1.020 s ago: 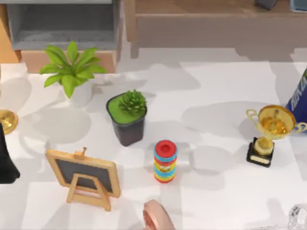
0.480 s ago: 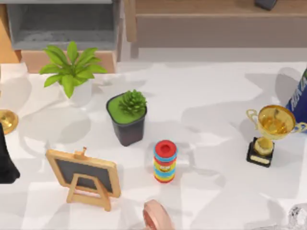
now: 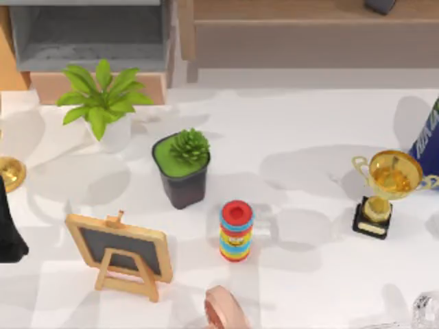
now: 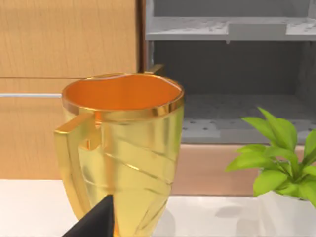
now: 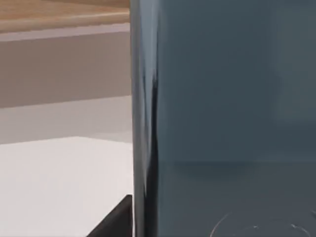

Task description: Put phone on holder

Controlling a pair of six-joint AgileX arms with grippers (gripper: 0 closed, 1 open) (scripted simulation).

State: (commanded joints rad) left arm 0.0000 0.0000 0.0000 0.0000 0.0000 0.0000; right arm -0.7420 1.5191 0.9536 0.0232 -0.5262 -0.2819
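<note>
Though the right gripper showed little of itself, the phone stood upright hard against its jaws, edge toward them. Whether they clamped it could not be told. Just ahead of the left gripper stood a gold cup, and how wide those jaws were open was equally unclear.
</note>
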